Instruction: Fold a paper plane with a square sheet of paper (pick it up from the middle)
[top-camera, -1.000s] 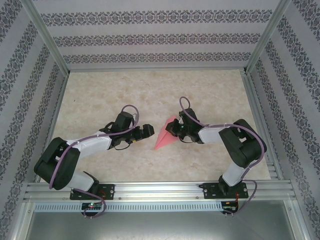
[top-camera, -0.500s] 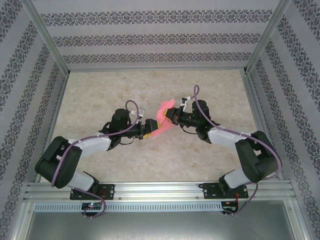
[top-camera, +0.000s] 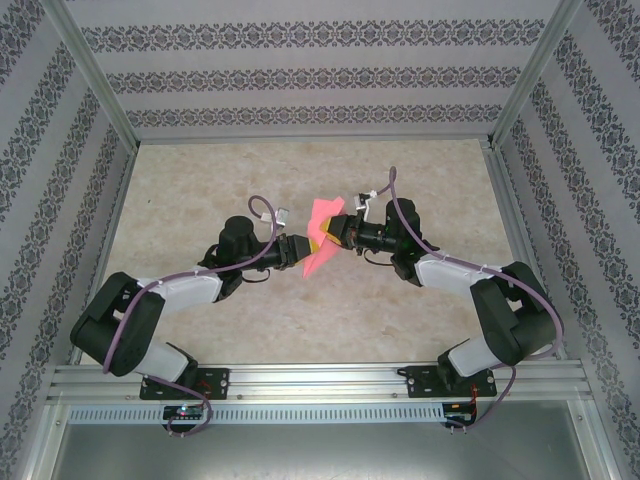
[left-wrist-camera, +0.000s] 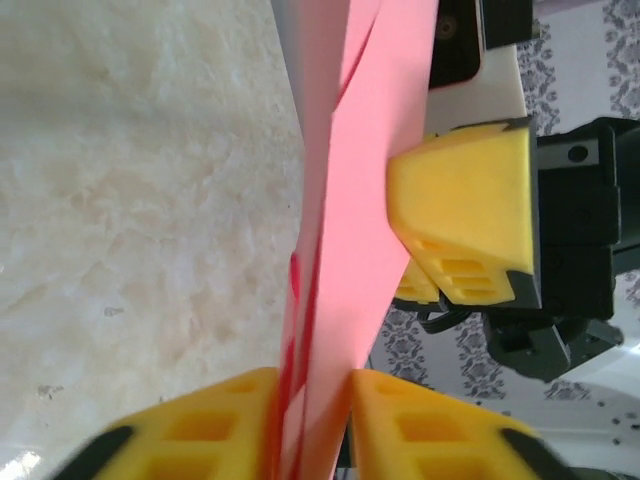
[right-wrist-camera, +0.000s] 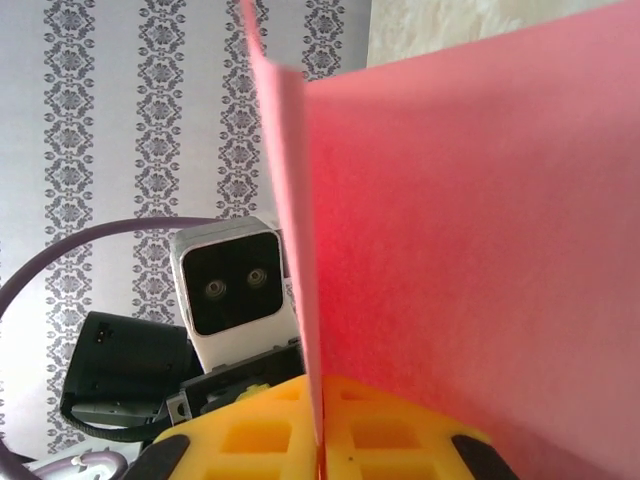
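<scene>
Pink folded paper (top-camera: 320, 215) hangs above the table (top-camera: 200, 180), clamped by the left gripper (top-camera: 302, 250) near its near end and the right gripper (top-camera: 335, 234) farther up, probably to steady a crease.

This is looking like a robotics lab test cell, not a home. A left arm (top-camera: 170, 295) and a right arm (top-camera: 470, 285) are sitting bolted on a slotted aluminium rail (top-camera: 320, 380) at the near edge of a table (top-camera: 200, 180) with a marble-look top. Aluminium profile posts (top-camera: 92, 75) are framing the cell, panels with printed damask stripes (top-camera: 300, 80) are closing three sides, and purple cables (top-camera: 393, 185) are running along the arms.
</scene>
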